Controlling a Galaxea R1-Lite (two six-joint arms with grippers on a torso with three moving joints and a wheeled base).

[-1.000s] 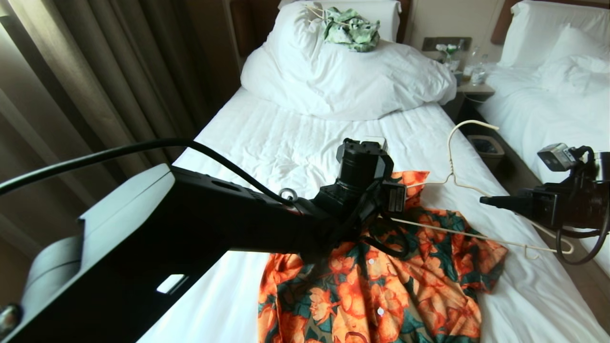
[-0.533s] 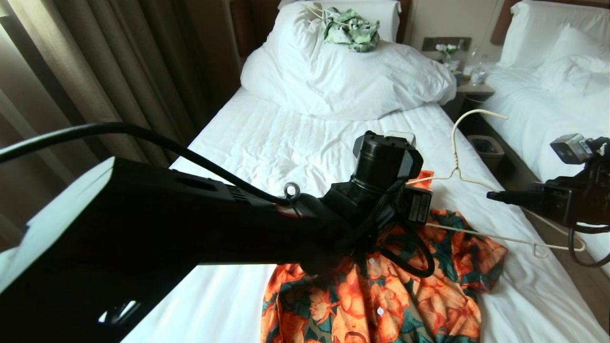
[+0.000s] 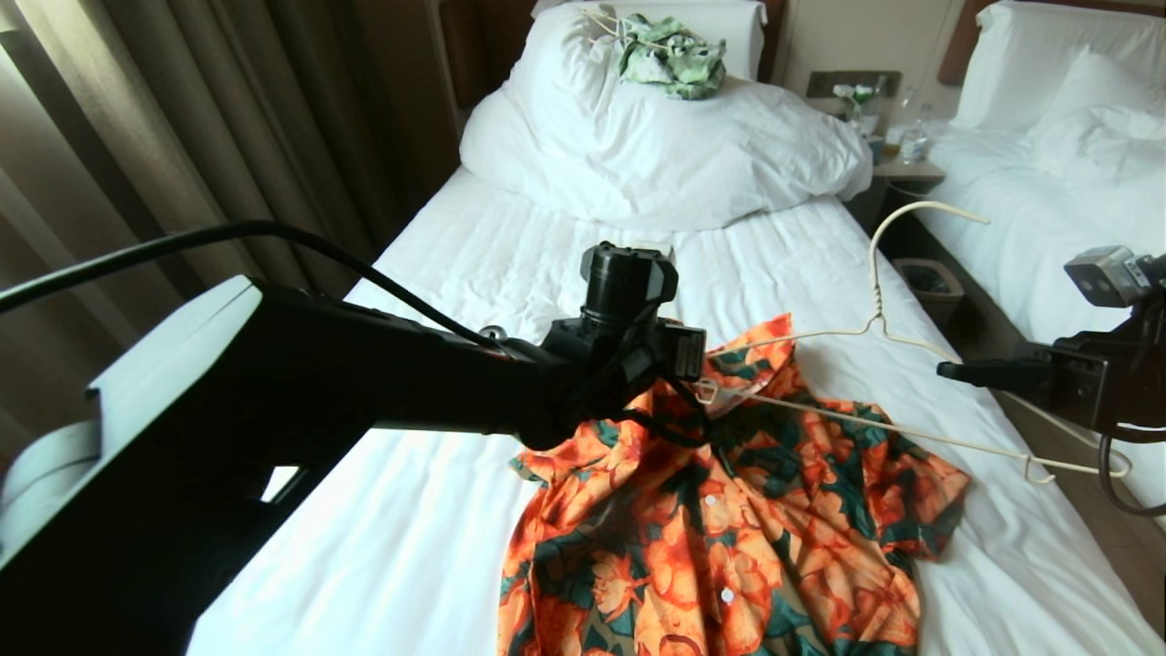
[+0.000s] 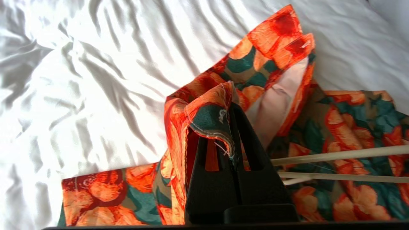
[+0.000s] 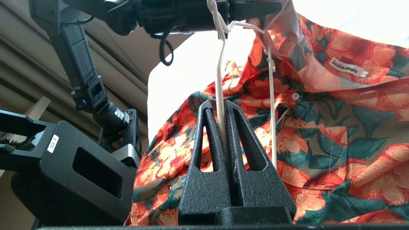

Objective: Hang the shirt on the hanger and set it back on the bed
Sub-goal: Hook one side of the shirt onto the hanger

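Shirt, head view: the shirt [image 3: 729, 538] lies front-up on the bed [image 3: 437, 510], collar end raised toward the bundled duvet [image 3: 665, 155].
Left gripper, head view: the left gripper [image 3: 701, 394] sits at the shirt's collar edge, jaws pinched tight on a fold of it.
Hanger, head view: the hanger [image 3: 897, 435] is held above the shirt, one tip at the collar, hook curving up toward the duvet.
Right gripper, head view: the right gripper [image 3: 952, 371] is beside the shirt's far sleeve, off the mattress edge, closed on the hanger's sloping wire.
Risk, head view: the wire tip may catch the collar seam rather than enter the opening, judging by how close they sit.
Shirt, left wrist view: the shirt [image 4: 281, 86] is thin woven cloth, frayed thread at the pinched hem, pale peach lining showing.
Left gripper, left wrist view: the left gripper [image 4: 228, 127] clamps only a small corner of fabric; that corner could slip out if pulled.
Hanger, left wrist view: the hanger [image 4: 338, 166] shows as two smooth cream rods just beside the jaws.
Hanger, right wrist view: the hanger [image 5: 220, 80] is thin round wire, likely to twist in the grip.
Right gripper, right wrist view: the right gripper [image 5: 223, 108] has textured black fingers pressed together on one wire.
Shirt, right wrist view: the shirt [image 5: 319, 121] hangs loose behind the wire, with a white button and neck label.
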